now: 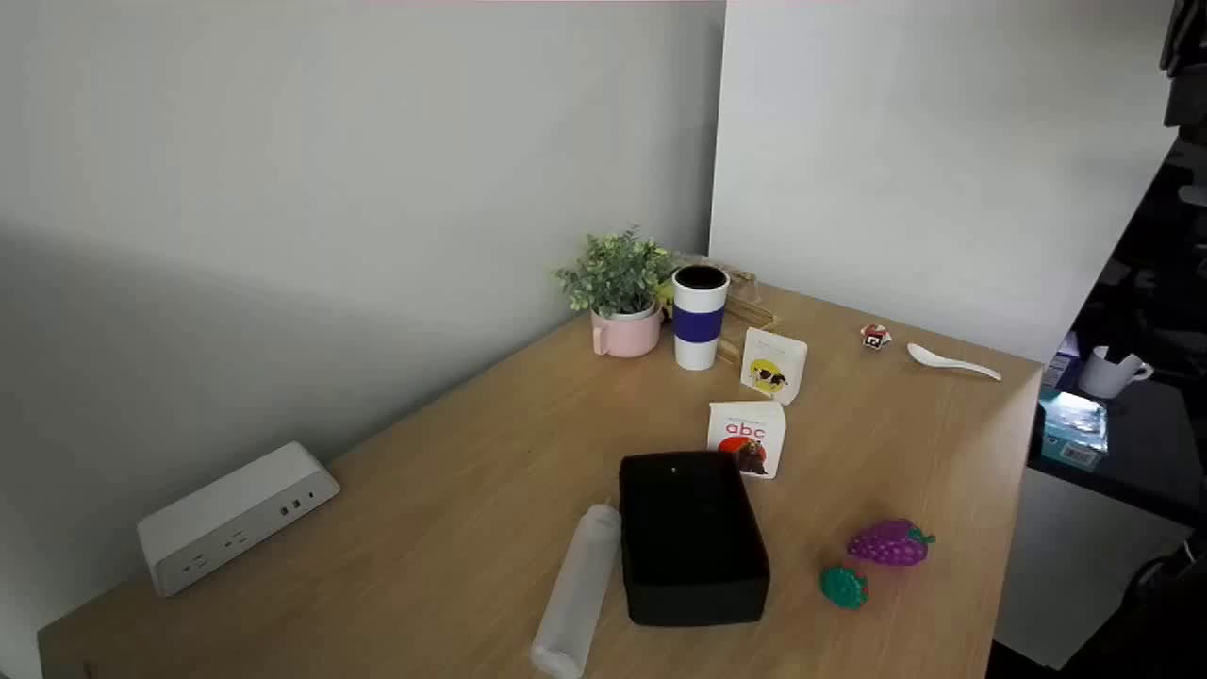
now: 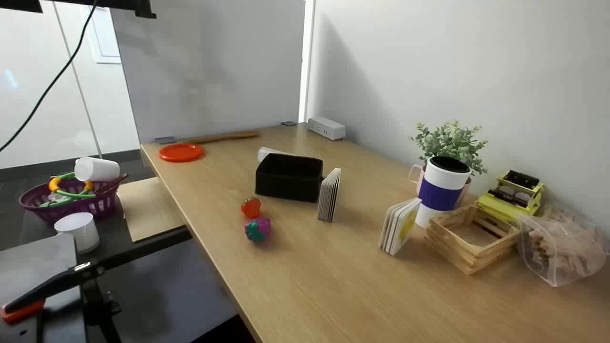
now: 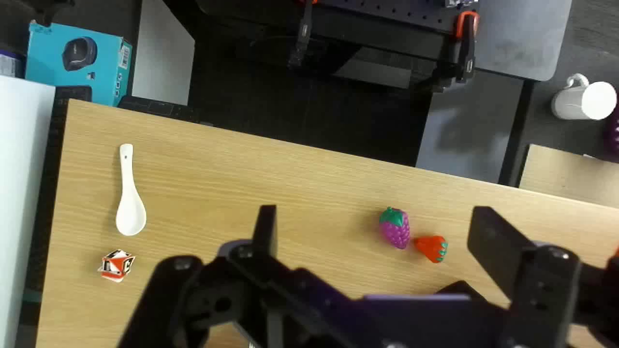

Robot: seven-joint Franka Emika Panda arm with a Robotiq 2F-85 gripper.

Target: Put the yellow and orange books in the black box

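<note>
Both the square white yellow-pictured book (image 2: pixel 399 226) and orange-pictured book (image 2: pixel 329 196) stand upright, perhaps for pinching, right of the rectangular black box (image 2: pixel 286 186); your black gripper (image 3: pixel 375 227) gapes, empty.

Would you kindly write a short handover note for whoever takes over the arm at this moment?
Gripper: open, holding nothing.
Yellow book: standing on edge on the table, near the tumbler.
Orange book: standing on edge right beside the black box; whether they touch, I cannot tell.
Done: no placing yet; both books stand outside the black box.
Left: pick up each book and put it in the black box.
</note>
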